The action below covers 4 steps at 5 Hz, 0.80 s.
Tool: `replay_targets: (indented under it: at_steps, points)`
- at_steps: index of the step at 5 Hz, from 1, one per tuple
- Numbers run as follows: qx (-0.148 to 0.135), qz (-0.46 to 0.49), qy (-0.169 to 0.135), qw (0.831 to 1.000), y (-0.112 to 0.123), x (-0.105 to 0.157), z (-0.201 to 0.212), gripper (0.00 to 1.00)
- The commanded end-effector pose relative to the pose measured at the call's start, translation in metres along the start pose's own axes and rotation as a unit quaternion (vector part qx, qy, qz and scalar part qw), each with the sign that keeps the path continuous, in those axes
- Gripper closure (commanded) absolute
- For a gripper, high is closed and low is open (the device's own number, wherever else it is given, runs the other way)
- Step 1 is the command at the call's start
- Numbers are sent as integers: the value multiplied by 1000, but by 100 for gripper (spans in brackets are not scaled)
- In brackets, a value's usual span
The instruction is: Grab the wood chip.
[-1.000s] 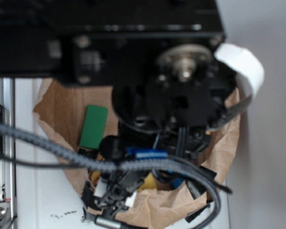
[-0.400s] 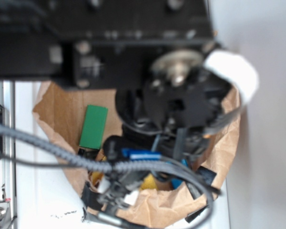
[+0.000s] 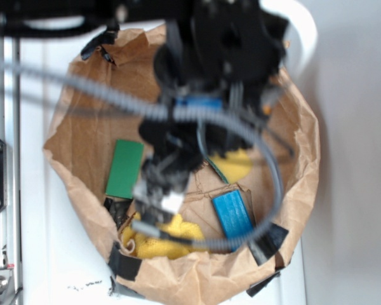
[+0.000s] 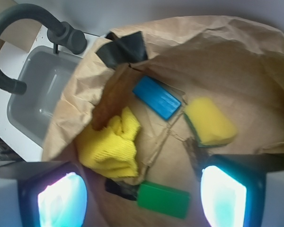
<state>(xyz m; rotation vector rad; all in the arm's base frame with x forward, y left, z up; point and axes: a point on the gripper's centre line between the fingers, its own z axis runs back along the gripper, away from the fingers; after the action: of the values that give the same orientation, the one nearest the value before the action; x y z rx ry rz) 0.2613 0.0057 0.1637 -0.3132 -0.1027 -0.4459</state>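
Note:
The wood chip (image 4: 111,94) is a dark brown streaky sliver. It lies on the floor of the brown paper bag (image 4: 236,61), between a yellow sponge and a green block. My gripper (image 4: 139,201) hangs open above the bag floor, with its two glowing pads (image 4: 61,201) wide apart. The green block (image 4: 163,199) lies below the gap between them, and nothing is held. The chip is just above the gap between the jaws, toward the right pad. In the exterior view the blurred arm and gripper (image 3: 160,190) hang over the bag, and I cannot make out the chip there.
A blue block (image 4: 156,97) (image 3: 232,213) and a yellow sponge (image 4: 209,122) (image 3: 236,164) lie on the bag floor. Outside the bag stand a grey sink (image 4: 42,90) and a black faucet (image 4: 19,19). A metal rail (image 3: 0,254) runs along the left.
The arm has swung toward the top of the exterior image, uncovering the blue block, the sponge and the yellow cloth. The green block has not moved.

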Motion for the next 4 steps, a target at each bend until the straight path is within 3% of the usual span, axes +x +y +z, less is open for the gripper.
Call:
replay_targets:
  at_steps: [1, 2, 3, 4]
  points:
    - [97, 18, 28, 995, 37, -13, -44, 0]
    - [103, -2, 4, 995, 48, -10, -66, 0]
    - [89, -35, -31, 995, 50, -4, -80, 0]
    - [86, -36, -39, 995, 48, 4, -84, 0]
